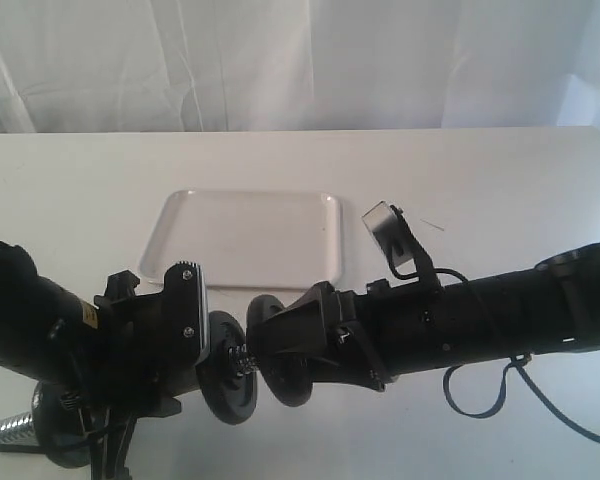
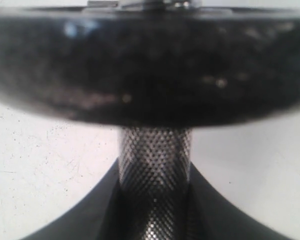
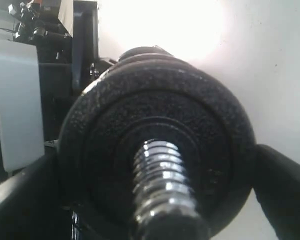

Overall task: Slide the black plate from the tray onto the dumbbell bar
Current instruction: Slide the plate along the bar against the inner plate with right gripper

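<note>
The dumbbell bar (image 1: 243,358) (image 1: 212,352) is held above the table by my left gripper, which is shut on its knurled middle (image 2: 155,160). One black disc (image 1: 228,388) sits on the bar just past the left jaws and fills the left wrist view (image 2: 150,65). The black plate (image 1: 288,385) is threaded on the bar's end (image 3: 157,170). My right gripper (image 1: 280,348) is shut on the plate's rim (image 3: 190,115), one finger on each side. The white tray (image 1: 180,215) lies behind, with nothing on it.
The bar's other threaded end (image 1: 5,432) sticks out at the lower left, with a dark disc (image 1: 55,425) on it. A small grey bracket (image 1: 385,225) with a cable (image 1: 480,395) rides above the right arm. A white curtain closes off the back.
</note>
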`<move>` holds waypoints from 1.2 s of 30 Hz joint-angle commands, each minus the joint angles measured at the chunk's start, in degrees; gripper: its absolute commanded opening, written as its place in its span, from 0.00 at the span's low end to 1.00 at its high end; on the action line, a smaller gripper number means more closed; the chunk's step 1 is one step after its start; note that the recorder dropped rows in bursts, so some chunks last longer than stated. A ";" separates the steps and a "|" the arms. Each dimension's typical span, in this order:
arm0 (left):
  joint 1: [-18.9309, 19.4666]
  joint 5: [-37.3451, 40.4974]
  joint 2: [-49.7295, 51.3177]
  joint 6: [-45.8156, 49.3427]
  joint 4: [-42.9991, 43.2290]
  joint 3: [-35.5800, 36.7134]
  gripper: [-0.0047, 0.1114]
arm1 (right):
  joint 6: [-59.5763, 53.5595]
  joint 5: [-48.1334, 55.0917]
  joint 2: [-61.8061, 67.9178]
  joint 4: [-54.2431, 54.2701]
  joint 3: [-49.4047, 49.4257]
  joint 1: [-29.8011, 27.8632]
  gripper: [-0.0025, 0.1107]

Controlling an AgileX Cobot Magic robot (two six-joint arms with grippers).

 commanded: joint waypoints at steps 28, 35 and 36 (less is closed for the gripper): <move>-0.16 -5.36 -2.27 -1.30 -2.74 -1.45 0.04 | -0.70 8.65 5.79 1.79 -4.99 4.46 0.47; -0.16 -5.36 -2.27 -1.30 -2.74 -1.45 0.04 | 1.52 8.65 5.79 1.79 -4.99 4.46 0.93; -0.16 -5.36 -2.27 -1.30 -2.74 -1.45 0.04 | 1.73 8.65 5.79 1.79 -4.99 4.30 0.95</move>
